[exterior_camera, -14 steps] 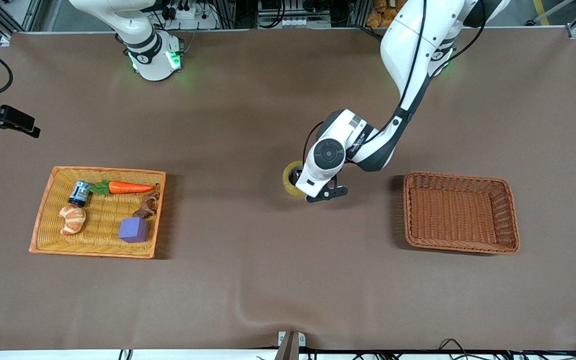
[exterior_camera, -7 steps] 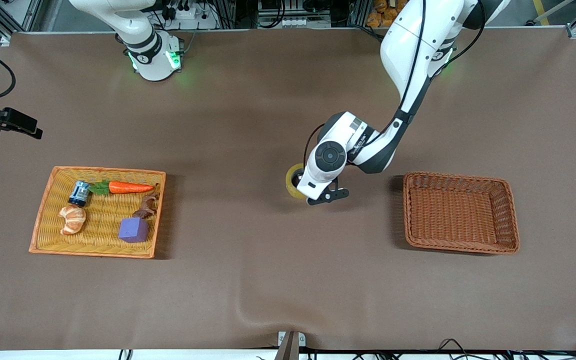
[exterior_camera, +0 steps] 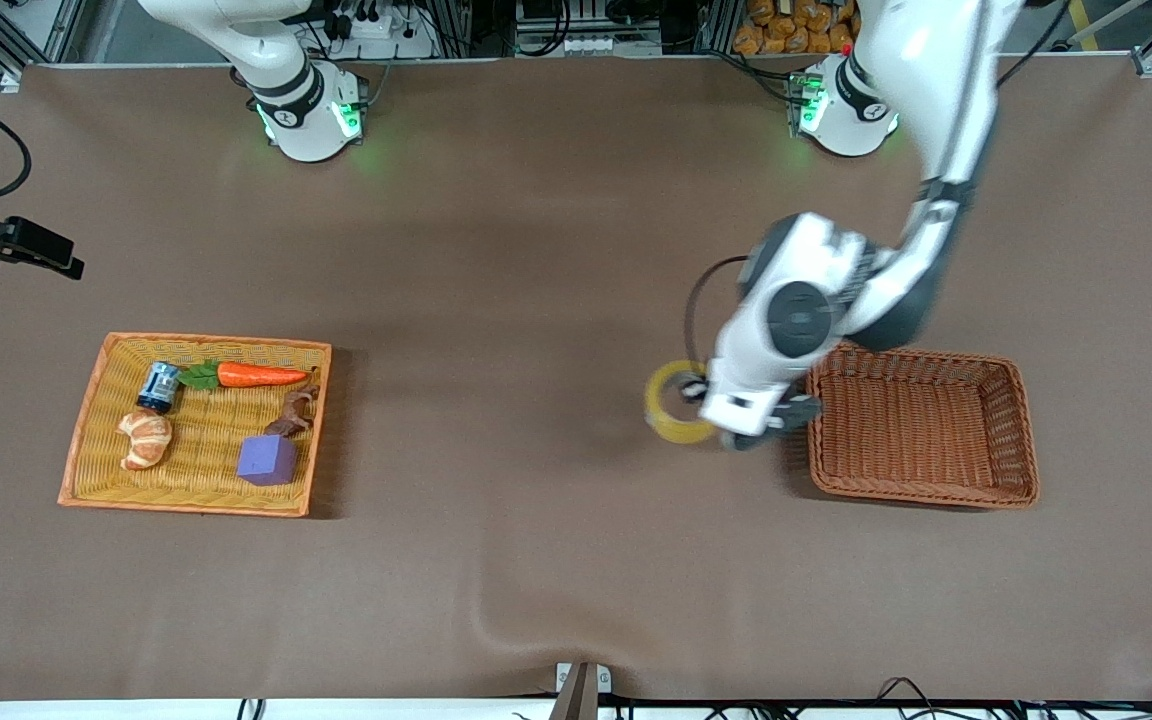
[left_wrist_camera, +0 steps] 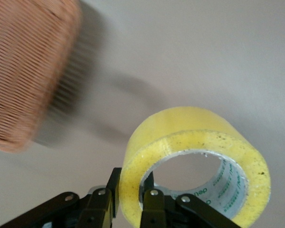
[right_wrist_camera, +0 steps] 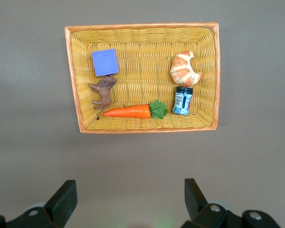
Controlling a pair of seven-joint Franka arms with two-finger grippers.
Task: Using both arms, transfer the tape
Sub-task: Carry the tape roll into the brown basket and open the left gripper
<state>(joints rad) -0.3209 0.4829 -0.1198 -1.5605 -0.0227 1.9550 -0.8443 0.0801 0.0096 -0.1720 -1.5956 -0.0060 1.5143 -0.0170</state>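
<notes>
The tape (exterior_camera: 674, 403) is a yellow translucent ring held roughly flat by my left gripper (exterior_camera: 714, 408). In the left wrist view the tape (left_wrist_camera: 194, 128) has its wall pinched between the two black fingers of the left gripper (left_wrist_camera: 131, 190), one inside the ring and one outside. It hangs over the bare table, just beside the brown basket (exterior_camera: 921, 352) on the side toward the right arm. My right gripper (right_wrist_camera: 130, 190) is open and empty, high over the table, looking down at the yellow tray (right_wrist_camera: 142, 26). The right arm waits.
The brown wicker basket (left_wrist_camera: 23, 71) has nothing in it. The yellow tray (exterior_camera: 86, 420) at the right arm's end holds a carrot (exterior_camera: 261, 375), a croissant (exterior_camera: 146, 438), a purple cube (exterior_camera: 267, 459), a small can (exterior_camera: 159, 386) and a brown toy animal (exterior_camera: 293, 412).
My left arm has carried the tape up from the table's middle toward the left arm's end, to just beside the brown basket. The right arm has not moved.
</notes>
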